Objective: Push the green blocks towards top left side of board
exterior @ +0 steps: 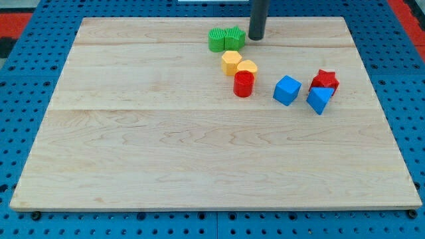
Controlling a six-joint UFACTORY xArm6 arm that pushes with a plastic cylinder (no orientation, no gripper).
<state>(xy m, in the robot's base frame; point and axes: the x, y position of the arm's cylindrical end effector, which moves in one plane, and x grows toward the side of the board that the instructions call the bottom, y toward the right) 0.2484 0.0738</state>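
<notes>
Two green blocks sit touching near the view's top centre: a ribbed round-edged green block (216, 40) on the left and a green star-like block (234, 37) on the right. My tip (256, 38) stands on the board just to the right of the green star-like block, very close to it or touching; I cannot tell which. The dark rod rises out of the view's top edge.
Below the greens lie a yellow hexagonal block (230, 62), a yellow rounded block (247, 68) and a red cylinder (244, 84). To the right are a blue cube (287, 90), a red star block (325, 81) and a blue wedge-like block (319, 100). The wooden board (133, 146) lies on a blue pegboard.
</notes>
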